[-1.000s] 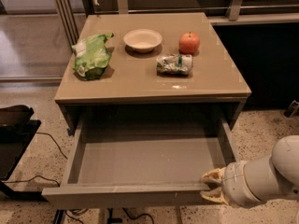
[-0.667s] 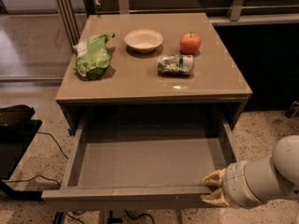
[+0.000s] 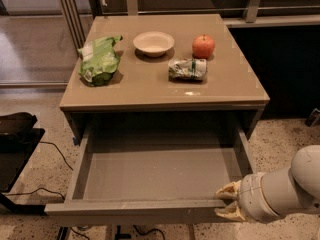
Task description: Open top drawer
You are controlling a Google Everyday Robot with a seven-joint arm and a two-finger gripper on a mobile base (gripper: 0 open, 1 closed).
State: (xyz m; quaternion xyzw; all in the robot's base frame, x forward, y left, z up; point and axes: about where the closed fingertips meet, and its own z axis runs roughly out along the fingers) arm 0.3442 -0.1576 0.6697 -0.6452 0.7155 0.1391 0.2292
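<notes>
The top drawer [image 3: 150, 169] of the taupe cabinet is pulled far out towards me, showing a plain grey shallow interior with nothing in it. Its front panel [image 3: 135, 211] runs along the bottom of the view. My gripper [image 3: 226, 201] comes in from the lower right on a white arm. Its pale fingers [image 3: 227, 190] sit at the right end of the drawer's front edge, one above and one below the rim.
On the cabinet top [image 3: 150, 84] lie a green chip bag [image 3: 100, 60], a white bowl [image 3: 153, 43], a red apple [image 3: 203, 46] and a crumpled snack packet [image 3: 186, 68]. A black object with cables [image 3: 17, 139] stands on the floor at left. Dark shelving is at right.
The drawer has not moved, and the gripper has stayed at its right front edge.
</notes>
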